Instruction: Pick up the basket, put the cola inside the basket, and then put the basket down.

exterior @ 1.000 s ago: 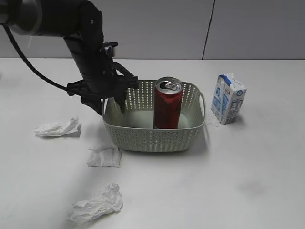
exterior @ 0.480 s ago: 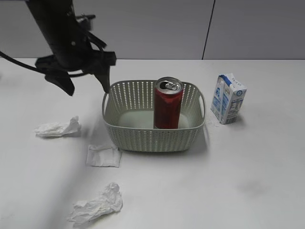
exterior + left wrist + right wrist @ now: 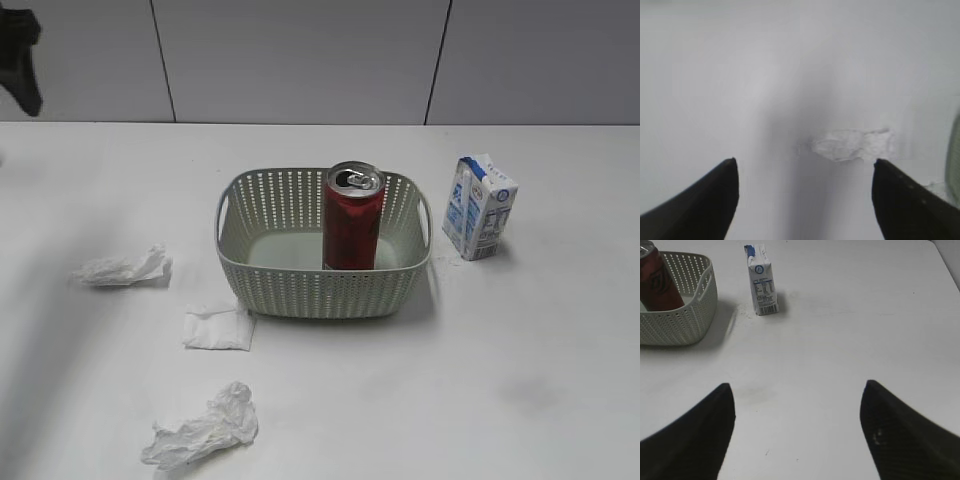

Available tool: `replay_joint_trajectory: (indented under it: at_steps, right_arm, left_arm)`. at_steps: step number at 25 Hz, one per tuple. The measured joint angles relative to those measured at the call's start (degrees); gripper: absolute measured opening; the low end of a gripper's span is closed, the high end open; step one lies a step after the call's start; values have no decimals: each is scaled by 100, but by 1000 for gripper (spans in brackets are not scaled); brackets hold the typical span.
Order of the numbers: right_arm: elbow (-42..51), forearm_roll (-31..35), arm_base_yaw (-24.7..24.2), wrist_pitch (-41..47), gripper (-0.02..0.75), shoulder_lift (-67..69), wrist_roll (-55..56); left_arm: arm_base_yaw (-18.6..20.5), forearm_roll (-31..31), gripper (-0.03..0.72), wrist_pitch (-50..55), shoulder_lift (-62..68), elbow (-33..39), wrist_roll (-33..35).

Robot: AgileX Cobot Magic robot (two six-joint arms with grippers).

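The pale green basket (image 3: pixel 320 292) stands on the white table at the middle. The dark-red cola can (image 3: pixel 352 225) stands upright inside it, toward its right half. Nothing holds either. My left gripper (image 3: pixel 805 162) is open and empty, high above the table over a crumpled tissue (image 3: pixel 850 145), with the basket's rim (image 3: pixel 955 150) at the right edge of the left wrist view. In the exterior view only a dark tip of the left arm (image 3: pixel 22 60) shows at the top left. My right gripper (image 3: pixel 798 384) is open and empty over bare table, well right of the basket (image 3: pixel 685 325) and cola (image 3: pixel 657 282).
A small blue-and-white carton (image 3: pixel 480 207) stands right of the basket and also shows in the right wrist view (image 3: pixel 761 280). Three crumpled tissues lie left of and in front of the basket: one at the left (image 3: pixel 122 268), one by its corner (image 3: pixel 218 327), one nearer (image 3: pixel 200 428).
The left arm has left the basket's left rim and risen up and to the left, almost out of the exterior view. The basket and cola have not moved.
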Motion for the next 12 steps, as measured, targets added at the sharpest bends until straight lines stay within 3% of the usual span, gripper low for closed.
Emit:
replay_joint_trajectory:
  at_steps: [5, 12]
  right_arm:
    - [0, 0, 0, 0, 589, 0, 0]
    - [0, 0, 0, 0, 589, 0, 0]
  left_arm:
    - [58, 181, 614, 11, -879, 751, 203]
    - [13, 262, 608, 20, -2559, 2478, 424]
